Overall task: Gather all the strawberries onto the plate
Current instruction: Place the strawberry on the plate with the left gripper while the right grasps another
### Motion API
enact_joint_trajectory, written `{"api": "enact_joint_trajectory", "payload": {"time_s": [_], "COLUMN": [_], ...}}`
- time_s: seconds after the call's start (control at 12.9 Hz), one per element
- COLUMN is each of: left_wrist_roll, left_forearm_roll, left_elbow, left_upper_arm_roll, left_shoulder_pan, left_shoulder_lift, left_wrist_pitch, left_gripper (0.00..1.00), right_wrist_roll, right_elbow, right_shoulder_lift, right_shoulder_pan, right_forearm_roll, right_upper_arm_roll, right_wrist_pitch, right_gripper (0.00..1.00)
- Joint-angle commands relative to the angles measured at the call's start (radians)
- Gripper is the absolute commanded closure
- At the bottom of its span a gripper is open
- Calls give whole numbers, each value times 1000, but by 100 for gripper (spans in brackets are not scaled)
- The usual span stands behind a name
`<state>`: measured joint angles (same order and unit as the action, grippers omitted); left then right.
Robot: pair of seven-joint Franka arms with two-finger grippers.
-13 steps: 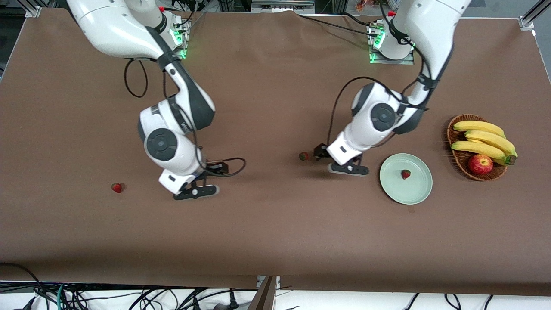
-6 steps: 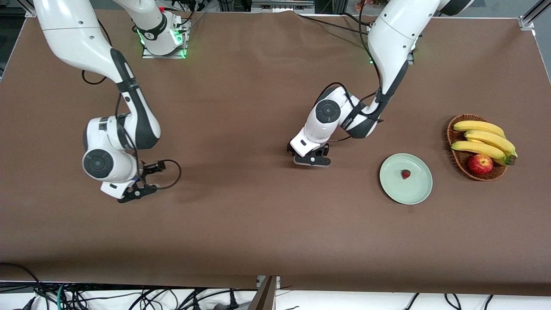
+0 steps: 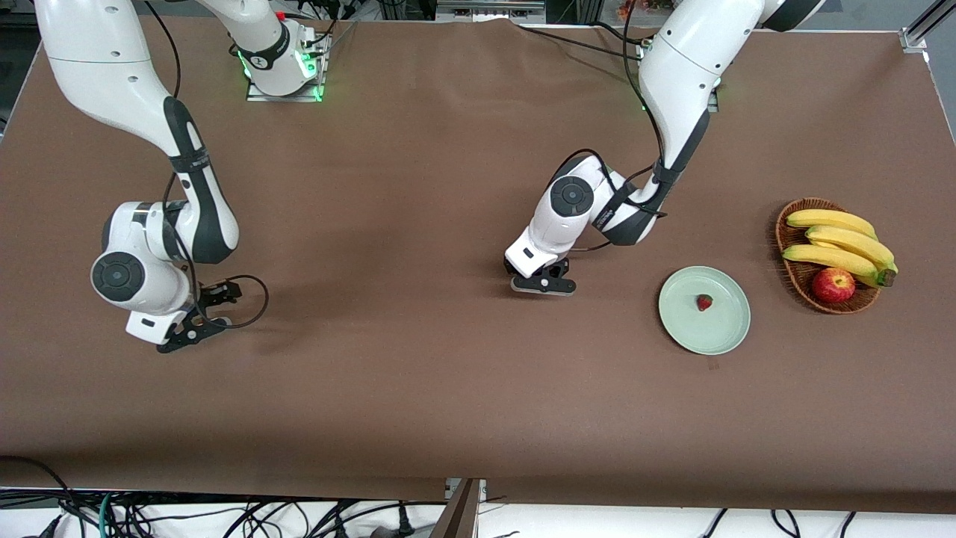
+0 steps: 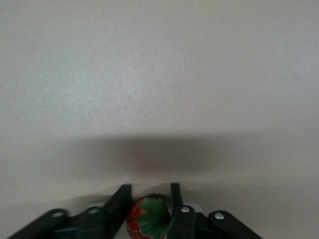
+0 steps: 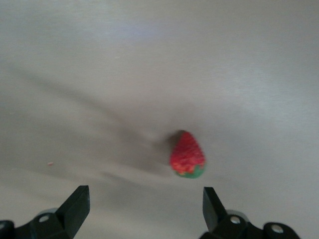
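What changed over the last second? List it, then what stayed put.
The left gripper moved toward the right arm's end, came down over a strawberry and began to close on it. The right gripper, open, travelled outward to another strawberry. The plate, its berry and the basket stayed.

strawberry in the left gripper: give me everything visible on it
The strawberry is a small red berry with a bumpy, seeded skin and a green leafy cap that faces the left wrist camera. It sits between the two black fingers of the left gripper, which are closing on it from both sides, low over the brown table cloth. Only its upper part shows; whether it rests on the cloth cannot be told. In the front view the gripper hides it.
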<state>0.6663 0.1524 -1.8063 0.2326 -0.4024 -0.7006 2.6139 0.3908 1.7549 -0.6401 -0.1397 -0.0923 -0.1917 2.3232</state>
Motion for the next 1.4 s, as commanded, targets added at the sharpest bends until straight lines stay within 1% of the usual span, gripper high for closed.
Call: {"api": "enact_joint_trajectory", "payload": {"time_s": [0.0,0.23,0.31,0.47,0.54,0.62,0.7,0.78,0.85,0.93,1.01,1.09,1.16,1.24,1.32], "left_wrist_roll": [15,-4,-31,-111,-181,-274,-389,-524,-677,-797,-892,-953,-984,-999,-999], "left_forearm_roll": [30,30,30,30,30,30,30,30,30,30,30,30,32,33,33], "left_elbow": [4,7,7,7,7,5,5,4,4,4,4,4,4,-2,-8], "left_upper_arm_roll": [1,2,2,2,4,2,2,-2,-2,-2,-2,-2,-2,-2,-2], "left_shoulder_pan": [42,103,129,177,216,255,298,336,396,443,479,503,517,531,533], "left_shoulder_lift": [84,163,180,196,199,201,199,194,185,173,159,141,118,96,83], "left_wrist_pitch": [-133,-228,-248,-268,-291,-299,-302,-311,-320,-316,-311,-307,-305,-282,-253], "left_gripper": [92,91,91,91,91,90,88,88,88,88,88,84,81,81,81], "right_wrist_roll": [22,31,42,77,86,88,91,109,132,155,196,229,240,241,240], "right_elbow": [14,12,14,14,14,14,12,11,8,6,3,3,3,3,3], "right_shoulder_lift": [-7,-18,-21,-35,-36,-39,-39,-41,-41,-42,-50,-50,-50,-50,-47], "right_shoulder_pan": [20,28,31,35,38,38,40,43,45,48,46,46,46,45,43], "right_forearm_roll": [3,5,25,66,77,77,80,82,89,121,153,178,183,181,180], "right_upper_arm_roll": [-6,-6,-6,-6,-9,-9,-11,-11,-11,-11,-11,-11,-12,-12,-12], "right_wrist_pitch": [70,91,93,116,117,117,119,119,120,120,120,120,120,120,117], "right_gripper": [0,0,0,0,0,3,14,29,45,55,63,74,82,89,94]}}
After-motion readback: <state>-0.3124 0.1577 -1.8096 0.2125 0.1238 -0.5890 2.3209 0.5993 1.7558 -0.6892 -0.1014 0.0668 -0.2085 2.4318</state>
